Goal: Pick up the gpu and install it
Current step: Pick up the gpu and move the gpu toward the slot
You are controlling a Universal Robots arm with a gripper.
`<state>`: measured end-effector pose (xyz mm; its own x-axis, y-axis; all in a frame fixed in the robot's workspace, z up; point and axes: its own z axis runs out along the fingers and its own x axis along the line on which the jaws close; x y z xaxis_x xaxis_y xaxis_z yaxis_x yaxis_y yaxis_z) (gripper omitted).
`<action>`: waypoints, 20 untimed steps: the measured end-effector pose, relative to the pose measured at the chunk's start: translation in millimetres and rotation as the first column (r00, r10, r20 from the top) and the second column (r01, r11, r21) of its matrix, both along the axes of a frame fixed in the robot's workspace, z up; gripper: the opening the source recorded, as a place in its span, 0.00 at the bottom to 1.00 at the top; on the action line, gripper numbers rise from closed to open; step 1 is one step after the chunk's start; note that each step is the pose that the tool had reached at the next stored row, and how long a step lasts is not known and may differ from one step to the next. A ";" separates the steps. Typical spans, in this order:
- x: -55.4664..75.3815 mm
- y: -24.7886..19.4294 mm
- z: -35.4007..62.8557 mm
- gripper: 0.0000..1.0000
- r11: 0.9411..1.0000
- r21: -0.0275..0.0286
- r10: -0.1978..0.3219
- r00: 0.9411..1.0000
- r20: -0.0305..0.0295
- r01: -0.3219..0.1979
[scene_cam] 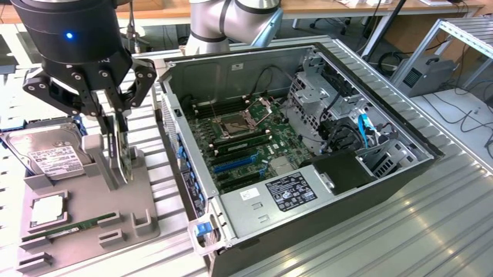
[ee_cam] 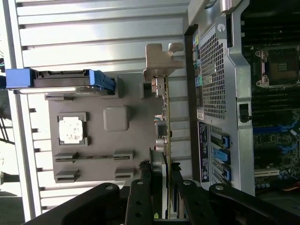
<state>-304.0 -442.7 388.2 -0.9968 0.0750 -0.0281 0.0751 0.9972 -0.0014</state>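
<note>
Gripping the gpu (scene_cam: 121, 154) upright at the gray tray (scene_cam: 92, 197), jaws clamped on it, wrist view revealing its silver bracket (ee_cam: 161, 61)

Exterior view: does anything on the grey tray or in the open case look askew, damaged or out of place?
Nothing stands out. The gpu stands on edge in the tray, tool closed on it; hard drive, RAM stick and CPU sit in their recesses.

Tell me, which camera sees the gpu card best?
The wrist view. It shows the gpu edge-on along its length, with its silver bracket clear. In the exterior view it is a thin slice standing on the grey tray, partly behind the fingers.
</note>
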 end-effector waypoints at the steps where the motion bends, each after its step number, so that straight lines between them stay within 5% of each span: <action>1: 0.0 0.0 0.3 0.27 1.000 0.000 0.000 1.000 0.000 0.000; 20: 0.0 0.0 7.2 0.27 1.000 0.000 0.000 1.000 0.000 0.000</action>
<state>-304.0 -442.7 395.4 -0.9968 0.0750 -0.0281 0.0751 0.9972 -0.0014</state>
